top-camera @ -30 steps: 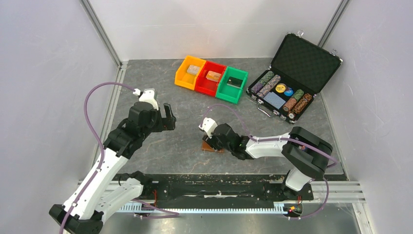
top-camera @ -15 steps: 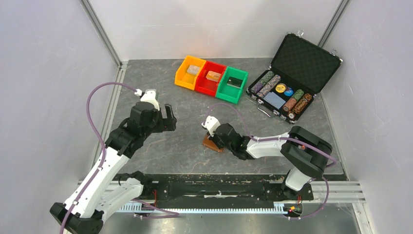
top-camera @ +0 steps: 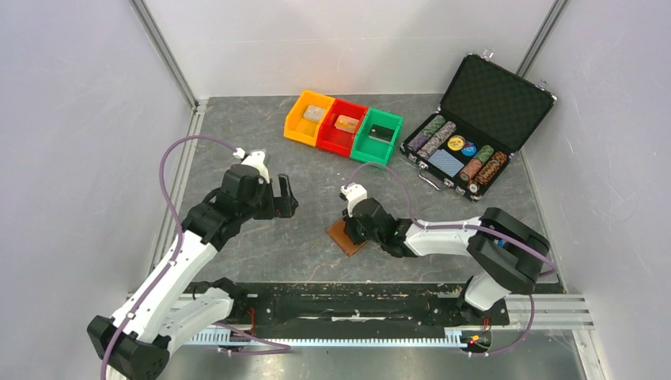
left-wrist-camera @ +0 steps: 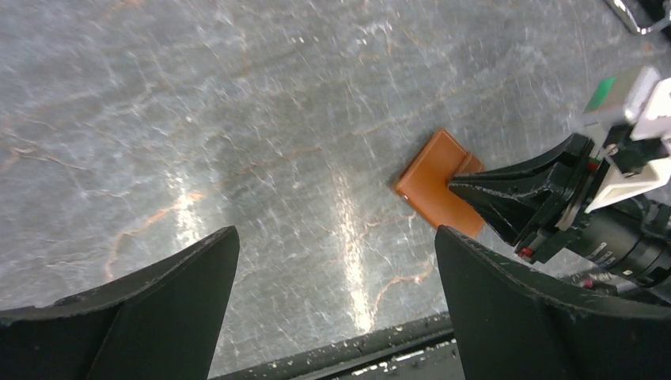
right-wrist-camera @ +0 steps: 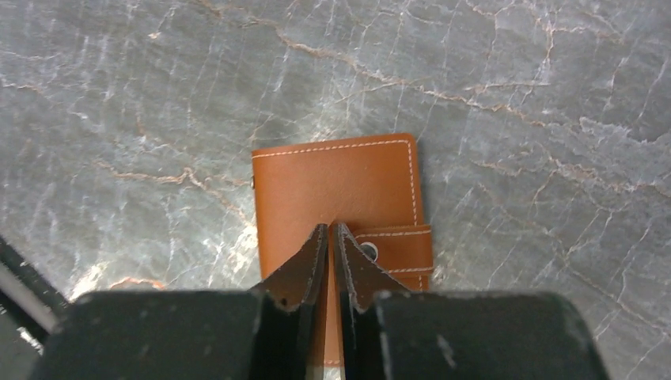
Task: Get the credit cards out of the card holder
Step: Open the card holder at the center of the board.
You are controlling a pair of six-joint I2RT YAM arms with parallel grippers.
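Scene: a grey marbled table (top-camera: 237, 150) between white walls, with two robot arms reaching in from the near edge.
Card holder (top-camera: 345, 237): a small brown leather wallet with pale stitching. It lies folded shut on the table near the middle of the near side. Its strap with a metal snap crosses one edge of the cover.
Right hand (top-camera: 350, 230): it is low over the holder, pointing down at it. The two black fingers are pressed together and their tips meet on the cover just beside the snap strap. The wrist view does not show whether any leather is pinched between them.
Left hand (top-camera: 283, 196): it hangs above bare table to the left of the holder, apart from it. Its fingers are spread wide and hold nothing.
Back of table: orange bin (top-camera: 294, 128), red bin (top-camera: 331, 141) and green bin (top-camera: 370, 153) stand touching in a row, each with a small item inside.
Back right: a black case (top-camera: 494, 99) stands open, with rows of poker chips (top-camera: 440, 136) in its tray.
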